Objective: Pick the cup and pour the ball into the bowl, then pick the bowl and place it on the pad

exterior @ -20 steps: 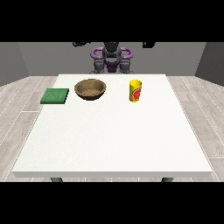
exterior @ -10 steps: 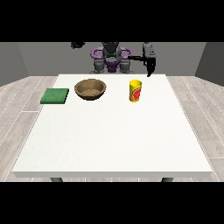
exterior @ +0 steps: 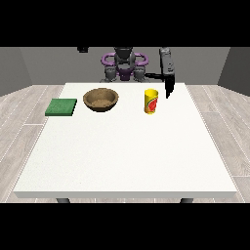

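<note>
White table [exterior: 127, 161] gives you wide bare room toward its near edge. Your hand at the view's right [exterior: 169, 88] hangs tilted, fingers spread, holding nothing, just beside the yellow cup [exterior: 151, 101]. Further left sit the bowl [exterior: 100, 99], then the green pad [exterior: 61, 107] near the side edge.

One front view, facing the robot [exterior: 124, 63]
Camera stands across the white table [exterior: 127, 151], raised; looks down its length.

bare test room, grey walls [exterior: 34, 66], wood-plank floor [exterior: 19, 110], white table [exterior: 127, 156]
</note>
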Motion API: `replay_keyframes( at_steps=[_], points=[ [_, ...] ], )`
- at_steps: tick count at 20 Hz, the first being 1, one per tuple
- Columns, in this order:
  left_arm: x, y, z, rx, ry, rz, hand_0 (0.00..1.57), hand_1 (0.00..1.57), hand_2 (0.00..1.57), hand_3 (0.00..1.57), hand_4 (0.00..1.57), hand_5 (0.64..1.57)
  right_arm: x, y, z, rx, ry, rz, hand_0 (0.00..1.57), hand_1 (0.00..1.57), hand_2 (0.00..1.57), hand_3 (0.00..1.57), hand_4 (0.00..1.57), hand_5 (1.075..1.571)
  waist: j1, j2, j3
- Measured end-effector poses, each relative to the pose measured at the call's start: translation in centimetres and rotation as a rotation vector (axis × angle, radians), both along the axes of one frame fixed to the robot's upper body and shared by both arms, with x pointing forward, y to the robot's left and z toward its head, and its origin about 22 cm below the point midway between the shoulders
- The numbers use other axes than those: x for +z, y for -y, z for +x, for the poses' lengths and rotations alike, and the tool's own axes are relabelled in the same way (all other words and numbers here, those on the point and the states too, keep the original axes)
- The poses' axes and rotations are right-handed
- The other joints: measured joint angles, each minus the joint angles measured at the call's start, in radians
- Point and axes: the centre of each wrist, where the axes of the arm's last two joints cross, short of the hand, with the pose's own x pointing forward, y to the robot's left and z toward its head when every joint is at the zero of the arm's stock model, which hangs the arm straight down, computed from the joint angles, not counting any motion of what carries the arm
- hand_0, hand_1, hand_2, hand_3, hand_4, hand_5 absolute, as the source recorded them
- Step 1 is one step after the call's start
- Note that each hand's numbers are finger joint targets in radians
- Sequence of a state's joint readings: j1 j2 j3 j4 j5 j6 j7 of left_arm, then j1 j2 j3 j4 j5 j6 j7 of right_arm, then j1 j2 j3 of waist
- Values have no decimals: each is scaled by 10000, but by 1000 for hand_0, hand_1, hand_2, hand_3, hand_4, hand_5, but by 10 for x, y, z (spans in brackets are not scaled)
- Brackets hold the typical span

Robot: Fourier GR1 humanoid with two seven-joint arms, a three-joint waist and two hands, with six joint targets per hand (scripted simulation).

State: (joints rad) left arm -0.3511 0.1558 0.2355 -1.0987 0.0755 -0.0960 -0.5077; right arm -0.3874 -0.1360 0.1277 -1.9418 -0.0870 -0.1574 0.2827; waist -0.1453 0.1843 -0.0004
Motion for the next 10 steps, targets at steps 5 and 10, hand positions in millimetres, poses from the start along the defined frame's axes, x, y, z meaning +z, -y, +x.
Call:
replay_keyframes(
  at_steps=[5,10],
  points=[
    [-21,-6,6,91,-113,-138,0,0,0,0,0,1427,-1,15,-4,38,-12,33,0,0,0,0,0,1565,-140,80,-1],
    [-34,-6,11,424,-93,-306,0,0,0,0,0,1423,1,38,-10,118,156,88,0,0,0,0,0,1568,-461,193,-1]
  ],
)
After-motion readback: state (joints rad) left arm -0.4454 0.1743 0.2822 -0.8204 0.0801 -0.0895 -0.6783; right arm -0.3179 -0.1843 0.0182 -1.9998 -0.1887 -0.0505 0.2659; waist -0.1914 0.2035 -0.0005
